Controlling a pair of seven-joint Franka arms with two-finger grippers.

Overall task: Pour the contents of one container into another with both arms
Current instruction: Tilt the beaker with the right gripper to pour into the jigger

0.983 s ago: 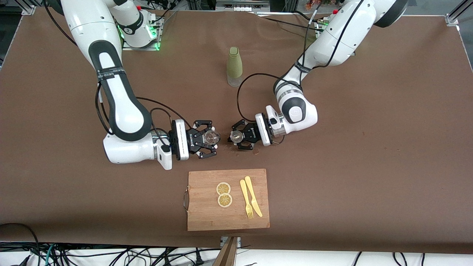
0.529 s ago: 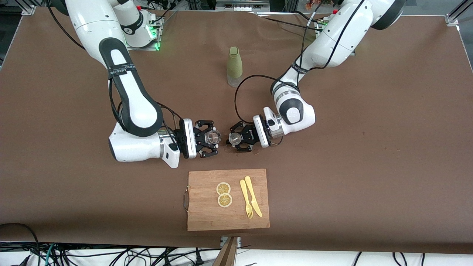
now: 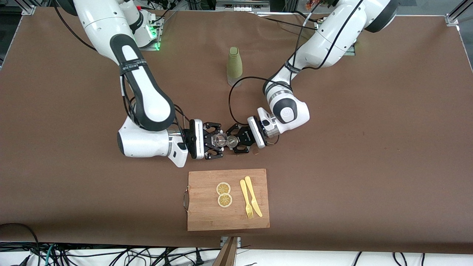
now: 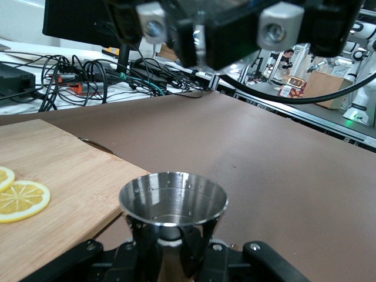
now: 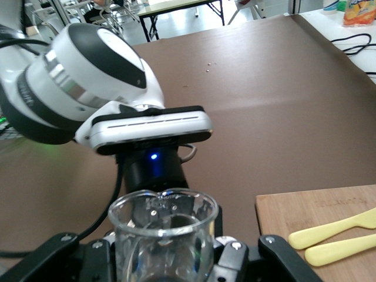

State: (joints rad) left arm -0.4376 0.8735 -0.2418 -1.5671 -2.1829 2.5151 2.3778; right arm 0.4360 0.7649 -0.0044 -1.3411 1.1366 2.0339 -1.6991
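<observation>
Left gripper and right gripper face each other, both clamped

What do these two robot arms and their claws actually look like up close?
Both arms, the left arm and the right arm, are glossy white jointed tubes with black bands and silver wrist rings. Loose black cables run along them. The left gripper and right gripper have black skeletal jaws on white-edged plates.

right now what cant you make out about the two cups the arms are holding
- Metal cup contents: its bottom stays dark in the left wrist view; too small in the front view.
- Glass cup contents: reflections clutter the right wrist view.
- Whether the rims touch: too small between right pincer and left pincer.
</observation>
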